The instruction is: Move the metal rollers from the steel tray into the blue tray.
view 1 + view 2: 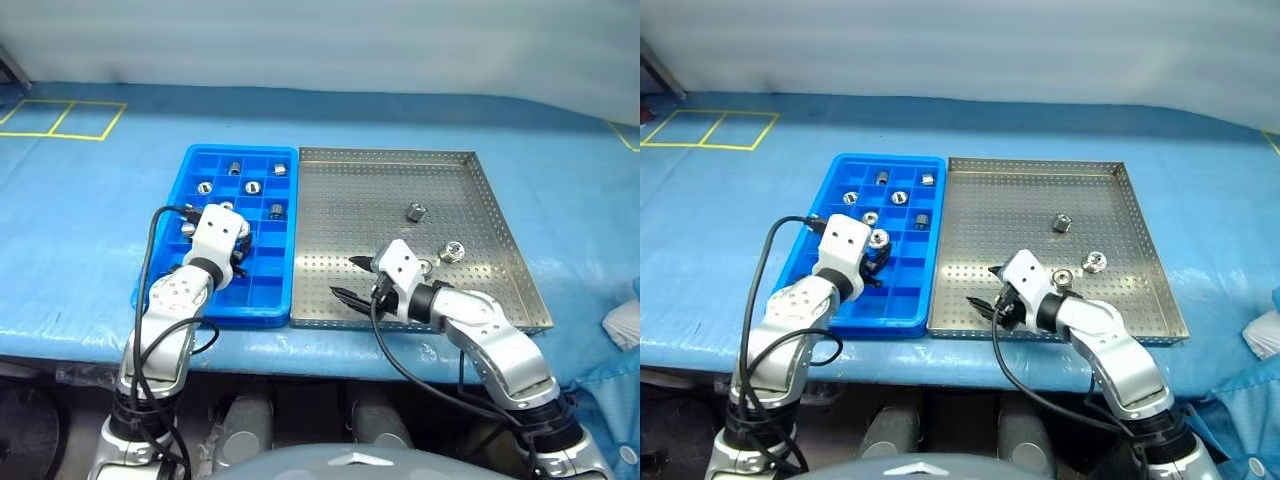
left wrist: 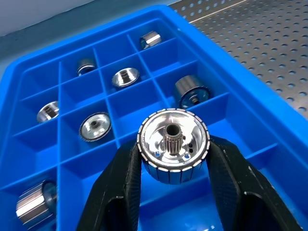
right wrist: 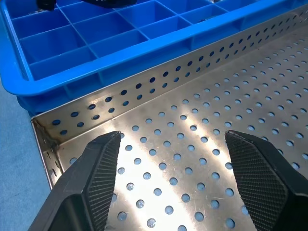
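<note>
The left gripper clasps a metal roller over the blue tray, probably seeking an empty compartment; the right gripper hangs released above the steel tray.

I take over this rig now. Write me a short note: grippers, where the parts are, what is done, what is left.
Left gripper: shut on one shiny ribbed metal roller, held above the bright blue compartment tray.
Right gripper: open, empty, over the near-left corner of the perforated steel tray.
Done: about seven rollers lie in blue compartments.
Left: drop the held roller; three rollers remain on the steel tray, one at.
</note>
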Action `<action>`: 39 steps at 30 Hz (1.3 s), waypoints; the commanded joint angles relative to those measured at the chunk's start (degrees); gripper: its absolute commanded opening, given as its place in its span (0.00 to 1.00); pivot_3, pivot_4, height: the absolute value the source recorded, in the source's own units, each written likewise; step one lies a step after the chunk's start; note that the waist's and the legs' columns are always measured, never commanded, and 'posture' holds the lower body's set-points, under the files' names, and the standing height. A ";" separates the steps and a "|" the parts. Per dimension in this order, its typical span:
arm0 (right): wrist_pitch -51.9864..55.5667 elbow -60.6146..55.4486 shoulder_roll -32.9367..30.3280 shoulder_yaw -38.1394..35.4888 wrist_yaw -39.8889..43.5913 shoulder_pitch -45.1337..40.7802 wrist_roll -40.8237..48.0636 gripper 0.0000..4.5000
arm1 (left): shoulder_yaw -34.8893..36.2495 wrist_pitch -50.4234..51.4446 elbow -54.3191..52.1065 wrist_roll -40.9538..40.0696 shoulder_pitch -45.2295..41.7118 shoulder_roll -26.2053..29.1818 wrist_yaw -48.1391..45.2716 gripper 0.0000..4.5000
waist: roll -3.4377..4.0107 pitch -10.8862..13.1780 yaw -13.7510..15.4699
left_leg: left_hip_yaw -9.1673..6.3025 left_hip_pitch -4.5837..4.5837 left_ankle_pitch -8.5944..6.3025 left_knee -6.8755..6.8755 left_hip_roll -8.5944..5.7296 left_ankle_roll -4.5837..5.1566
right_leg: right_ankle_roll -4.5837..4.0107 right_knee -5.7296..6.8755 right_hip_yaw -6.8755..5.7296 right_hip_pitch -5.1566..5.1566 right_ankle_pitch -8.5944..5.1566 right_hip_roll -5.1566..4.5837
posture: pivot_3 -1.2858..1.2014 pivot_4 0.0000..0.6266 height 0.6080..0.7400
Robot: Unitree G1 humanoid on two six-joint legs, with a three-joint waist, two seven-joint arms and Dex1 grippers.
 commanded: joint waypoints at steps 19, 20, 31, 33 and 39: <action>-0.31 -1.35 -0.37 -1.17 -0.92 0.17 -0.52 0.81 | 3.10 0.29 -2.04 1.95 5.24 0.43 5.94 0.38 | 0.01 -0.01 -0.53 | 0.04 0.04 0.00 -0.03 0.06 -0.01 | -0.02 0.04 -0.03 -0.05 -0.01 0.01 | 0.58 0.24 1.00; -0.26 -1.36 -0.40 -1.15 -0.90 0.12 -0.49 0.81 | 3.46 0.25 -2.09 1.85 5.55 0.19 6.16 0.38 | 0.01 -0.01 -0.68 | 0.04 0.04 0.00 -0.04 0.06 0.00 | -0.02 0.04 -0.03 -0.05 -0.01 0.01 | 0.58 0.24 1.00; -0.11 -0.75 -0.32 -0.67 -0.60 -0.76 -0.41 0.81 | 11.68 -3.37 -2.13 -4.56 6.08 -8.97 7.58 0.38 | -0.01 0.00 -0.90 | 0.02 0.03 0.00 -0.05 0.07 0.00 | -0.02 0.05 -0.06 -0.06 -0.01 0.02 | 0.59 0.24 1.00; -0.11 -0.79 -0.32 -0.61 -0.54 -0.76 -0.43 0.81 | 12.34 -3.85 -2.05 -5.01 6.12 -9.52 7.88 0.38 | -0.01 0.01 -0.89 | 0.02 0.02 0.00 -0.05 0.06 -0.01 | -0.02 0.04 -0.06 -0.07 -0.01 0.02 | 0.59 0.24 1.00; -0.22 -0.67 -0.34 -0.54 -0.50 -0.67 -0.54 0.81 | 15.38 -8.05 -2.31 -10.07 5.45 -13.02 7.07 0.38 | -0.02 0.02 -0.65 | 0.02 -0.01 0.00 -0.04 0.06 -0.01 | -0.02 0.02 -0.06 -0.07 -0.01 0.01 | 0.59 0.24 1.00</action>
